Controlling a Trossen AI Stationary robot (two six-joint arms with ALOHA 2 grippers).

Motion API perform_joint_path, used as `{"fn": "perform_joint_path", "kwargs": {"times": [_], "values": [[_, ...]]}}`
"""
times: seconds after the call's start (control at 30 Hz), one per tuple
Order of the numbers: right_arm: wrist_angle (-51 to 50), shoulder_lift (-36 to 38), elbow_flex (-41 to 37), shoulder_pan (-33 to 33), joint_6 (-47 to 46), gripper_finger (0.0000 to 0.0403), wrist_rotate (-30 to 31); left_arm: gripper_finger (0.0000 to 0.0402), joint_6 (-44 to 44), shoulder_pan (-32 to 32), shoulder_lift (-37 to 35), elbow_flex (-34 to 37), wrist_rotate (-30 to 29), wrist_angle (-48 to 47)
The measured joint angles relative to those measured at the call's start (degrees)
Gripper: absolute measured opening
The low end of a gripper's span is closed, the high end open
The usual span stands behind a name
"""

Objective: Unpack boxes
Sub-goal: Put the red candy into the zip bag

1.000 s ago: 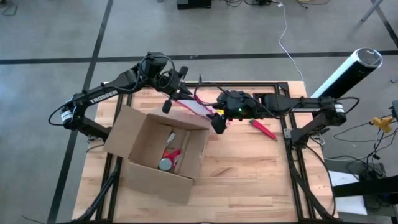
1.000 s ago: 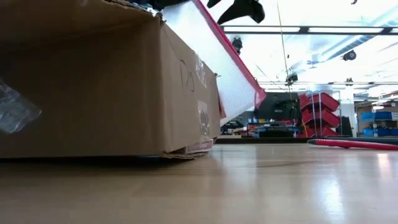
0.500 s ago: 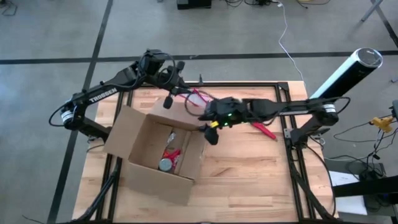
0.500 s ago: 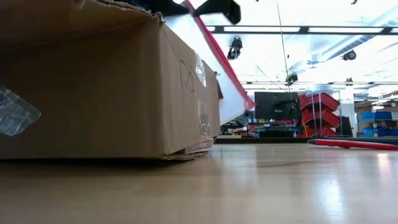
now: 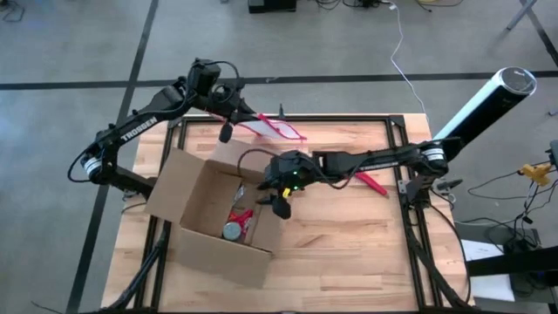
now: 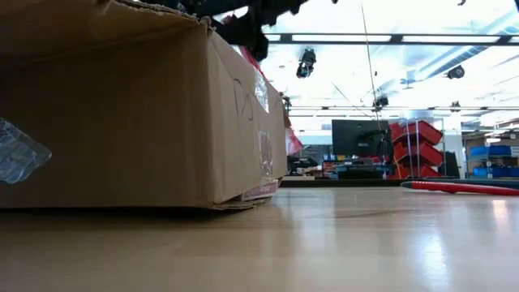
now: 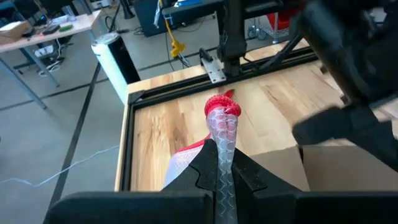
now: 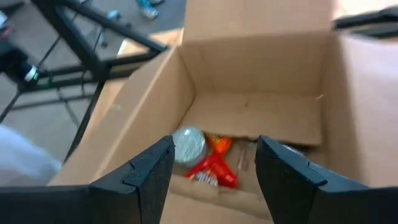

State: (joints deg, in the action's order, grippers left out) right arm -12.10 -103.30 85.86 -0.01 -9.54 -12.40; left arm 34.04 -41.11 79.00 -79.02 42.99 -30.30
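The brown corrugated cardboard box (image 5: 225, 214), flaps standing open, sits on the left half of the pale wooden table (image 5: 349, 253), and over the last second the right arm has moved in above it. The left gripper (image 7: 222, 163) has lifted the pink-edged translucent zip pouch (image 5: 277, 128) up and away from the box's far corner, where it was already held up a second ago; it now hangs above the table's far edge, clear of the cardboard. In the left wrist view the fingers (image 7: 203, 167) are pinched narrow on the pouch's bubbled edge, so the hold looks firm.

Meanwhile the right gripper (image 5: 277, 196) has swung in from the middle of the table to the box's right wall and now sits over the opening. Its fingers (image 8: 152, 171) are spread wide with nothing between them, and the right wrist view looks straight down into the box.

What remains inside is a round grey-lidded tin (image 8: 189, 144) and a red crinkled packet (image 8: 212, 168) lying side by side on the bottom; there may be a further pale item beside them, but the view is too soft to be sure. A red-handled tool (image 5: 370, 180) lies on the table beneath the right arm, well apart from the box.

So one item is out and not yet set down, and the right arm appears lined up to reach for the next.
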Motion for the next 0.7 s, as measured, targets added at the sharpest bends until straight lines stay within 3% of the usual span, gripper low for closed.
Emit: {"fn": "perform_joint_path", "kwargs": {"times": [0.3, 0.5, 0.7], "values": [[0.55, -7.23, 1.98, -1.95, 0.06, 0.0199, -6.07, 0.0000, 0.08, -4.21, 0.00, 0.00, 4.14, -3.60], [-0.42, -12.34, 9.43, -2.63, 2.71, 0.0199, -6.72, 0.0000, 1.13, -6.90, -0.02, 0.02, 5.42, -8.00], [-8.47, -19.97, 19.88, -3.18, 5.52, 0.0199, -6.50, 0.0000, 2.38, -8.11, -0.04, 0.19, 6.08, -8.61]]}}
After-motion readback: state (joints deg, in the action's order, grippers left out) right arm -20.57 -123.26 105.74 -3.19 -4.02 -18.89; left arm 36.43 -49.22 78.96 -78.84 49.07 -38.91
